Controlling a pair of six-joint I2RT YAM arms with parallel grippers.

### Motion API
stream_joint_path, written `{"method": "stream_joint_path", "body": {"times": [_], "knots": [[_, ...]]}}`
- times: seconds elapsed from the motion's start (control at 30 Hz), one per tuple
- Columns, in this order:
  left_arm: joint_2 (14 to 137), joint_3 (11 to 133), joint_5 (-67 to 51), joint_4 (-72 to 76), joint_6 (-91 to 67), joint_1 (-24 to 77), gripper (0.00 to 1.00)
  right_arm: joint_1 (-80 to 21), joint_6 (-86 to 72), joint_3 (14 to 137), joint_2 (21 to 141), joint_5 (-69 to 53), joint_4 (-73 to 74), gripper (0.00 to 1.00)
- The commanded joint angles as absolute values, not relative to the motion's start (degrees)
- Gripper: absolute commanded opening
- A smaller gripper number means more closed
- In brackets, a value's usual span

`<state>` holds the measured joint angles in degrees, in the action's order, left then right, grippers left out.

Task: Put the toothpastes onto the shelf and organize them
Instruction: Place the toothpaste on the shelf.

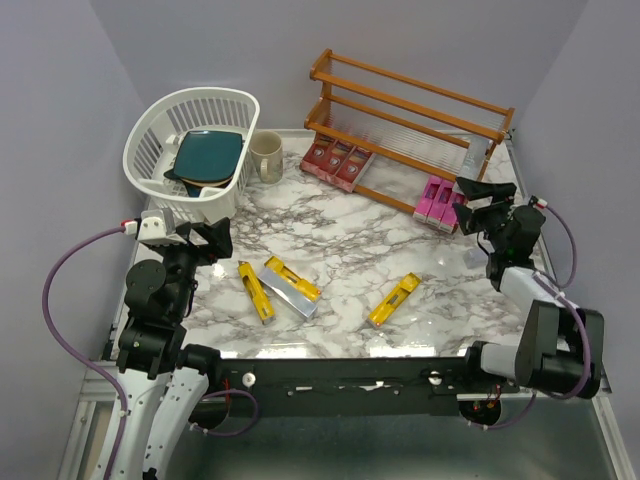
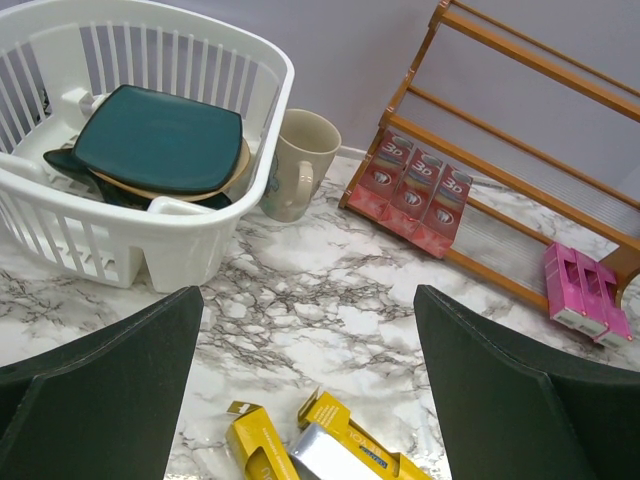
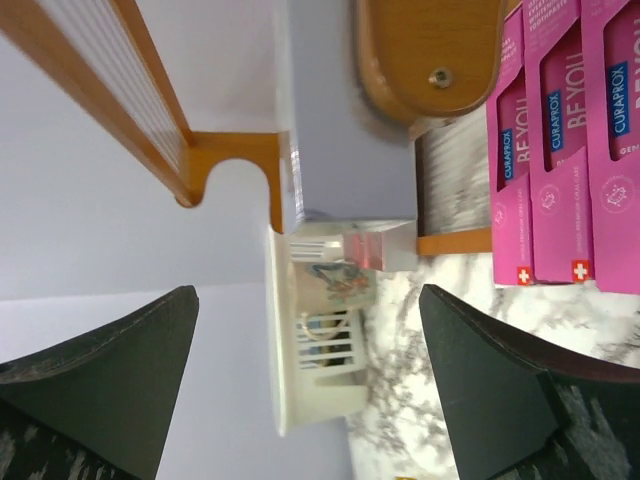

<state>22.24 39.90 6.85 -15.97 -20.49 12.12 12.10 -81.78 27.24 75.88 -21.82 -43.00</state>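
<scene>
Well in front of the shelf (image 1: pixel 322 72), on the marbled counter (image 1: pixel 340 235), four loose toothpastes are shown lying flat. A lone yellow carton (image 1: pixel 394 300) is placed opposite the shelf's middle. A silver-grey carton (image 1: pixel 288 300), a second yellow carton (image 1: pixel 292 278) pressed against its far side and a third yellow carton (image 1: pixel 255 291) just beside them are grouped farther out, off the shelf's end on the left arm's side.

Somewhat nearer the shelf, the left tool (image 1: pixel 220 238) is held above the counter with its fingers (image 2: pixel 100 400) spread wide and nothing between them. Close to the shelf's opposite end, the right tool (image 1: pixel 472 205) is likewise seen fully spread and empty, pointed toward the shelf's foot.

Just beyond the right tool, three magenta-pink cartons (image 1: pixel 440 203) are laid side by side at the lowest tier, by the side frame on the right arm's side. Three red cartons (image 1: pixel 337 162) are set side by side at the other end of the same tier, their near ends over its front rail.

Just beside the shelf's end on the left arm's side, a beige mug (image 1: pixel 266 156) is stood upright on the counter. On the mug's far side from the shelf, a white basket (image 1: pixel 205 200) is seen holding a teal plate (image 1: pixel 208 155).
</scene>
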Motion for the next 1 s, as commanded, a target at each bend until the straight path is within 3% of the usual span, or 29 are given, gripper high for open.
{"method": "stream_joint_path", "body": {"times": [0.0,0.1,0.37,0.57,0.97], "knots": [[22.2,39.5,6.3,-15.2,-20.7,12.3,0.97,12.4,-59.6,32.3,67.6,-22.2,-14.9,1.0],[22.1,39.6,6.3,-15.2,-20.8,12.3,0.97,12.4,-49.3,36.2,63.4,-19.2,-3.0,1.0],[22.2,39.5,6.0,-15.2,-21.0,12.3,0.97,9.8,-33.1,45.3,58.7,-0.8,8.0,1.0],[22.5,39.5,6.0,-15.1,-21.1,12.3,0.97,2.3,-25.5,51.7,62.1,13.2,8.9,0.96],[23.1,39.5,6.2,-15.2,-21.1,12.3,0.97,-5.7,-18.6,63.3,76.6,26.4,8.7,0.83]]}}
